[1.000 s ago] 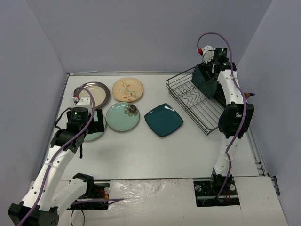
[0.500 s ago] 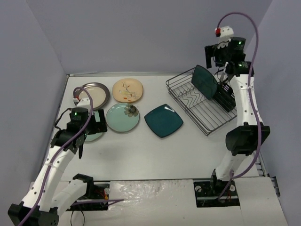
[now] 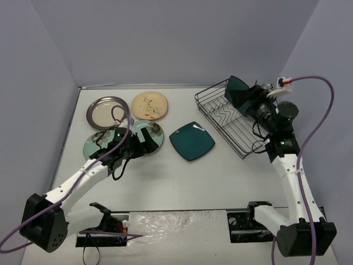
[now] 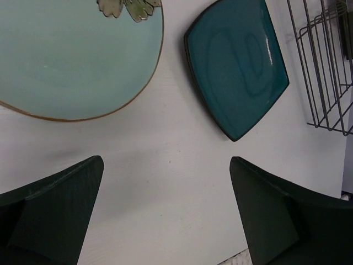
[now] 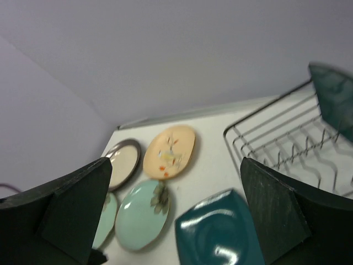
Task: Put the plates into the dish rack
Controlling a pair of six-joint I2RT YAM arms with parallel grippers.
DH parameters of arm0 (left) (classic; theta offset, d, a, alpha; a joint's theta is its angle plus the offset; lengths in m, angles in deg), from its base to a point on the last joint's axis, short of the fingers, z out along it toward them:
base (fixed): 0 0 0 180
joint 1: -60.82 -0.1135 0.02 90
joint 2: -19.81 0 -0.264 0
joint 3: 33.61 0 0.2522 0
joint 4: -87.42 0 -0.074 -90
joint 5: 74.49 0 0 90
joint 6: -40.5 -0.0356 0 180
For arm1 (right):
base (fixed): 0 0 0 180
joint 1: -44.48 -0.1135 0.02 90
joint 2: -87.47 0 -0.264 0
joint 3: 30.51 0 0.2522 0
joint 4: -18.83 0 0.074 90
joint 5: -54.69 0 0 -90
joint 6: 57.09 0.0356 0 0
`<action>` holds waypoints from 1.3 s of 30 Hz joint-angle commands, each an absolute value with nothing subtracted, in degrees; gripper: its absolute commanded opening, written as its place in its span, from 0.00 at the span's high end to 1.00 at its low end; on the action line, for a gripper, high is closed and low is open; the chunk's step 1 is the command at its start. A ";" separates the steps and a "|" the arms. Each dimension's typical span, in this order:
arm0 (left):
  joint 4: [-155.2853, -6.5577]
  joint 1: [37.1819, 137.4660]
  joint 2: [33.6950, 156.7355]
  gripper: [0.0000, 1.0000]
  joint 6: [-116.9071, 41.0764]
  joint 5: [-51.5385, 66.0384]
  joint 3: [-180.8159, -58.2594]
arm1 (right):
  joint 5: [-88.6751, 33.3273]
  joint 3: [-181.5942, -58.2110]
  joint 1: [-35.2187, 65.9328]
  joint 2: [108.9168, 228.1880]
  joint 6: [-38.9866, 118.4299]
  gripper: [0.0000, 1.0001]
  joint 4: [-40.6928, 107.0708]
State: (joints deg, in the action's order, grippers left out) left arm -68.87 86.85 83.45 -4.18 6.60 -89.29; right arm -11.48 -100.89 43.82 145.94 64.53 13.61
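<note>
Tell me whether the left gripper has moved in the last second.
Yes. In the top view the left gripper has swung right, off the far-left mint plate and toward the flat-lying teal square plate, which has stayed put.

No writing legible anywhere
Left of the dish rack (image 3: 226, 118), the cream plate (image 3: 149, 105) and mint plate (image 4: 71, 61) show only painted flowers; the teal plate (image 3: 191, 140) is plain glaze, and no lettering shows on the rack's wire
</note>
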 commanded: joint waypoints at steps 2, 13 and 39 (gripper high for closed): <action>-91.40 92.46 90.91 0.03 7.67 10.17 -88.33 | -7.98 -93.35 41.54 135.95 71.76 0.00 6.98; -110.52 100.13 112.40 0.04 15.66 14.38 -88.80 | -11.86 -90.29 33.31 126.50 64.99 0.00 16.16; -126.00 102.48 127.71 0.98 21.01 17.14 -83.67 | -13.94 -85.62 29.37 123.99 61.58 0.00 17.17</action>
